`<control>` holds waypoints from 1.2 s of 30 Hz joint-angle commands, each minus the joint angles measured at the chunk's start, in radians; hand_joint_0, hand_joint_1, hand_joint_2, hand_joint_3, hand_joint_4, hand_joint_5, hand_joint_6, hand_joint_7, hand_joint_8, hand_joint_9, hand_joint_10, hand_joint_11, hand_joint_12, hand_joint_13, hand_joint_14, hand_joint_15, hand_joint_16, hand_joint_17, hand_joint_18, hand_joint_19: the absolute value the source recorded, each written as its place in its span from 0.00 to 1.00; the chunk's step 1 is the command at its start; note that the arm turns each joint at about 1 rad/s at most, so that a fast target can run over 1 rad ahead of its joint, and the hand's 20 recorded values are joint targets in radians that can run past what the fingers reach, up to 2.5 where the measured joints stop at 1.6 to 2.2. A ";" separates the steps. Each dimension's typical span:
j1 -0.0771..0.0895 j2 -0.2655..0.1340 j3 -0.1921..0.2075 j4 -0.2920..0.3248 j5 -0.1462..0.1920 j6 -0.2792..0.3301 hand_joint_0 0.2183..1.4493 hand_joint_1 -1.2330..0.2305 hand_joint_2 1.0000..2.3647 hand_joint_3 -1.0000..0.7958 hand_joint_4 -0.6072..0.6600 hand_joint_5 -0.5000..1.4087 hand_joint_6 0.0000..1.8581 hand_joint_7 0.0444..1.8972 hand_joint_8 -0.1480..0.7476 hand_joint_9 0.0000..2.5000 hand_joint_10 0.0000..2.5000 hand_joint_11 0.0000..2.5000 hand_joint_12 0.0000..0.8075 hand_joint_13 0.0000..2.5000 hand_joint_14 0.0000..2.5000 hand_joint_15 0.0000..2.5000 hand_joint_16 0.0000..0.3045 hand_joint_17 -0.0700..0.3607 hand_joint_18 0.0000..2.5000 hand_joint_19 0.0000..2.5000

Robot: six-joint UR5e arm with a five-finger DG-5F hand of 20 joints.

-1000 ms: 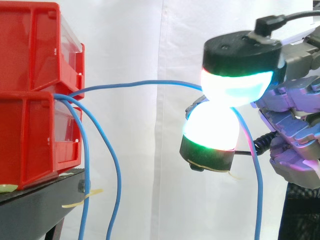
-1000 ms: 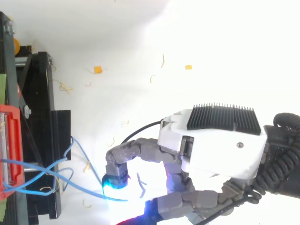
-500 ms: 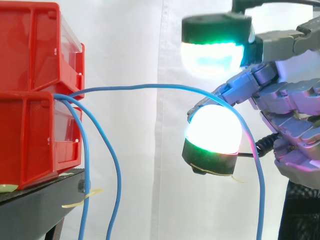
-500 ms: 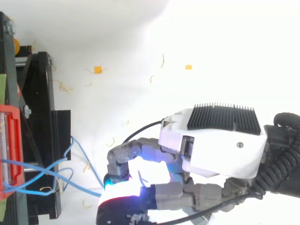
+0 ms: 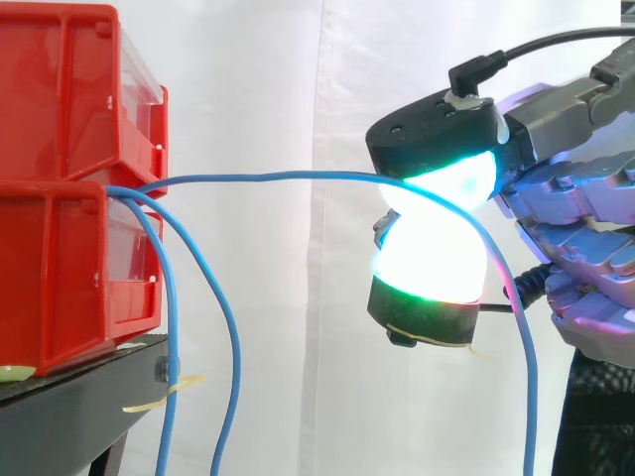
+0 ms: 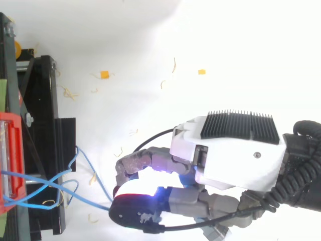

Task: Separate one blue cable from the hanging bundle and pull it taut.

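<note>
Blue cable [image 5: 268, 178] between hand's [image 5: 585, 223] pads [image 5: 429, 266]

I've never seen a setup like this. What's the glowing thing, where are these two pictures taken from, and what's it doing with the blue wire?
It is a robot hand on an arm. The glowing blobs are its own fingertip pads, not lamps. One picture is taken from the side, the other from above. At the left, two red bins sit stacked on a black stand before a white curtain. One blue cable comes out between the bins and runs across to the robot hand, which pinches it between two pads. It then drops down past the hand. Two other cables hang down beside the stand.
</note>
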 commanded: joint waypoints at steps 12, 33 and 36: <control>0.000 0.000 0.000 0.002 0.000 0.000 0.26 0.53 0.00 0.45 0.68 0.33 0.27 0.66 0.47 0.84 0.01 0.23 0.51 0.68 0.01 0.37 0.28 0.60 0.58 0.26; -0.001 -0.002 0.000 0.000 0.000 0.002 0.25 0.45 0.00 0.43 0.68 0.32 0.27 0.65 0.47 0.81 0.01 0.23 0.52 0.66 0.01 0.37 0.27 0.60 0.56 0.27; -0.001 -0.002 -0.002 0.000 0.000 0.000 0.24 0.44 0.00 0.44 0.68 0.32 0.27 0.65 0.48 0.81 0.01 0.24 0.53 0.66 0.01 0.38 0.27 0.60 0.56 0.27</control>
